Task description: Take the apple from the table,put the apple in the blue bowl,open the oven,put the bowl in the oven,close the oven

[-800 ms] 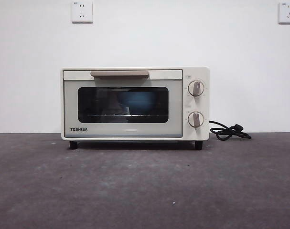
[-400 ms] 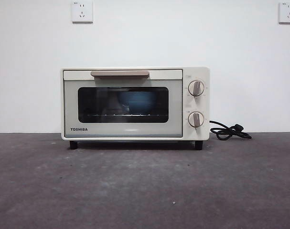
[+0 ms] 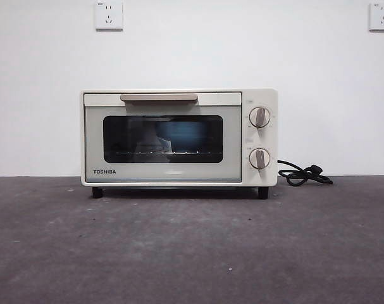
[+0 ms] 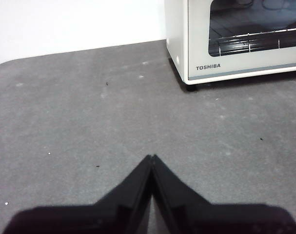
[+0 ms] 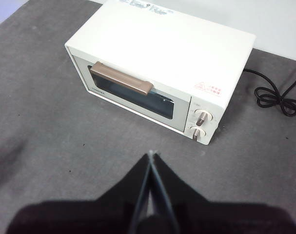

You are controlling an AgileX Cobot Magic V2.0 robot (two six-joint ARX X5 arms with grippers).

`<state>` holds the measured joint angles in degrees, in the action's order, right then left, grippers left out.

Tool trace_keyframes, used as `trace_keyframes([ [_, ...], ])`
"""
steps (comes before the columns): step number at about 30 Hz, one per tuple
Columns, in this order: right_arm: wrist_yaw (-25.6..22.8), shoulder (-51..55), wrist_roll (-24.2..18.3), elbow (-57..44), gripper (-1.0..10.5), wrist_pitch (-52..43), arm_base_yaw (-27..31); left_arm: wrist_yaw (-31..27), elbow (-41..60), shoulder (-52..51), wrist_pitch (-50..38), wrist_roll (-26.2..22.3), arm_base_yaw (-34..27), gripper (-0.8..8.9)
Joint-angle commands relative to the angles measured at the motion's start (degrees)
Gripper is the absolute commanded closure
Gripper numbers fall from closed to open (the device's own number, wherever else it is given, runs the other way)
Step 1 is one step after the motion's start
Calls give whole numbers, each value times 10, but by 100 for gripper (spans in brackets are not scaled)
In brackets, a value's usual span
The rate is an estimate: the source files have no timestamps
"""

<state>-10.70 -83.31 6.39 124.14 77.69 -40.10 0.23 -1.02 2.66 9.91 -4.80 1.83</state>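
Observation:
The cream-white Toshiba oven (image 3: 179, 138) stands at the back of the dark grey table (image 3: 192, 247) with its door closed. Through the dark glass I make out the blue bowl (image 3: 179, 134) on the rack inside; the apple is hidden. My left gripper (image 4: 151, 158) hovers shut over bare table, off the oven's (image 4: 235, 39) left front corner. High above the table in front of the oven (image 5: 162, 73), my right gripper (image 5: 150, 155) is shut on nothing, the beige handle (image 5: 121, 79) beyond its tips. Neither arm shows in the front view.
A black power cord (image 3: 303, 174) lies coiled on the table right of the oven, also visible as the cord (image 5: 277, 97) in the right wrist view. A white wall with two sockets (image 3: 109, 14) rises behind.

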Motion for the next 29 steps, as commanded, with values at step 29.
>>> trace_keyframes([
  [29,13,81,-112,-55,946,-148,184,2,6,7,-4,5,0,817],
])
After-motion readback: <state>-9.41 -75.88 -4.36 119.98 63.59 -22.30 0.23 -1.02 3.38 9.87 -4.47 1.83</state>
